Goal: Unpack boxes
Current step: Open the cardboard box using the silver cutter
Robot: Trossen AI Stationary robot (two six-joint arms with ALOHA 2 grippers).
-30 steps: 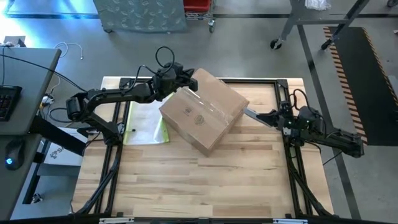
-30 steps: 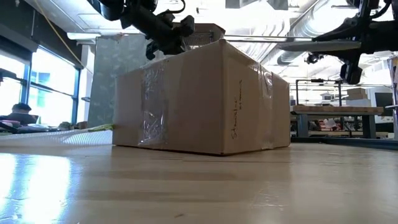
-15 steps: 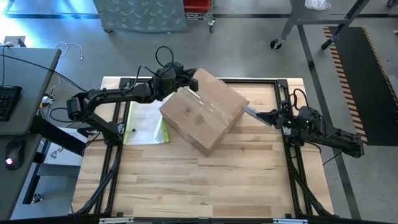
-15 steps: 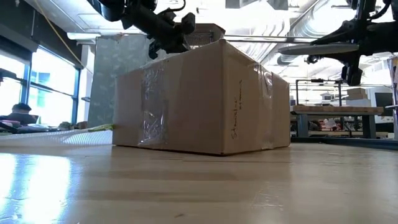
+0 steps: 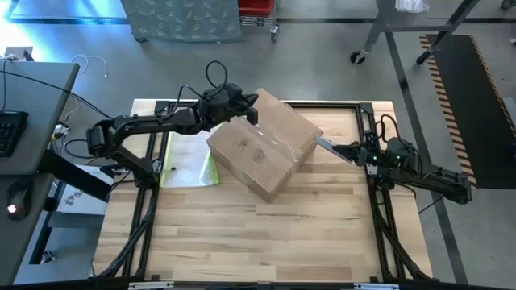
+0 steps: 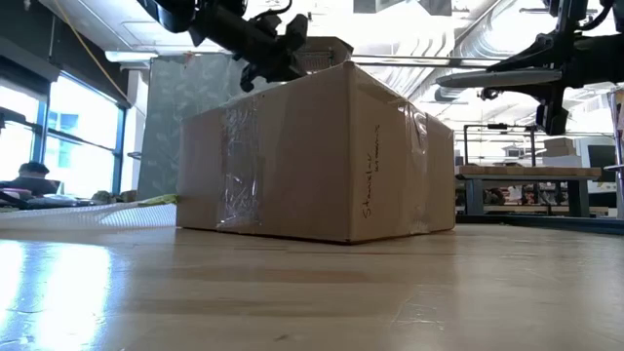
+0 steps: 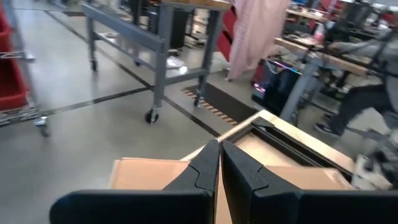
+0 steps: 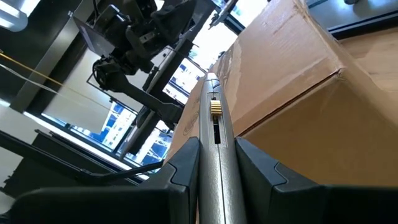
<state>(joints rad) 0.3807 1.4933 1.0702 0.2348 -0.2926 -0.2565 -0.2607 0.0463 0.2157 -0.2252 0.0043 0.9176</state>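
Observation:
The brown cardboard box (image 5: 262, 147) stands on the table, turned askew, closed and taped with clear strips (image 6: 239, 166). My left gripper (image 5: 251, 103) is shut at the box's far corner, above its top; in the left wrist view its shut fingers (image 7: 219, 152) point over the box top (image 7: 149, 174). My right gripper (image 5: 353, 152) is shut on a flat silver cutter (image 5: 326, 147) whose tip lies at the box's right edge. Whether the tip touches the box, I cannot tell. My left gripper is shut above the box's far top corner (image 5: 256, 98); I cannot tell whether it touches the cardboard. My right gripper pinches the cutter's silver handle (image 8: 214, 134) between its two fingers, which lie along it. The cutter with its yellow slider (image 8: 214, 107) sticks out level toward the table's left, clear of the table.
A flat clear sleeve with a yellow edge (image 5: 189, 159) lies on the table left of the box. A black frame (image 5: 367, 121) runs along the table's edges. The near half of the table (image 5: 266, 234) is bare wood. A desk with a keyboard (image 5: 12, 129) stands at far left.
My left gripper has edged a little toward the table's right, along the box's far corner, staying shut. The box has kept its place.

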